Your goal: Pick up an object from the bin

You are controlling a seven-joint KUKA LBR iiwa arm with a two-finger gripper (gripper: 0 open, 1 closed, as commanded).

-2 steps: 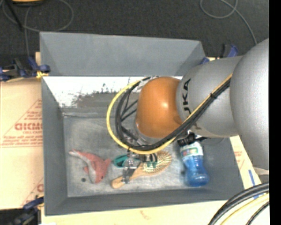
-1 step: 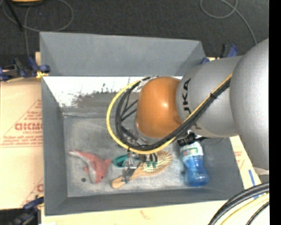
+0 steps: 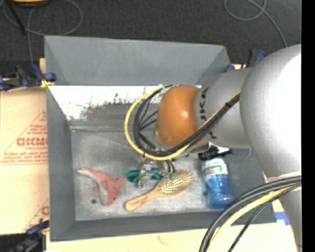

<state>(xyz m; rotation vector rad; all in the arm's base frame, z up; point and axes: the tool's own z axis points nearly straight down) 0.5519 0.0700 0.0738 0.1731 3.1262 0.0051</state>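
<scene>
My gripper (image 3: 146,175) is low in the bin's middle front, mostly hidden under the orange wrist cover. Its tips sit at a small teal-green thing (image 3: 132,176) lying on the floor, just left of the tips. A wooden hairbrush (image 3: 161,188) lies right below and to the right, its handle pointing to the front left. A pink and red floppy thing (image 3: 106,184) lies further left. A blue bottle with a white label (image 3: 217,181) stands out at the right.
The arm and its cables cover the bin's right and back middle. The grey bin floor shows at the back left.
</scene>
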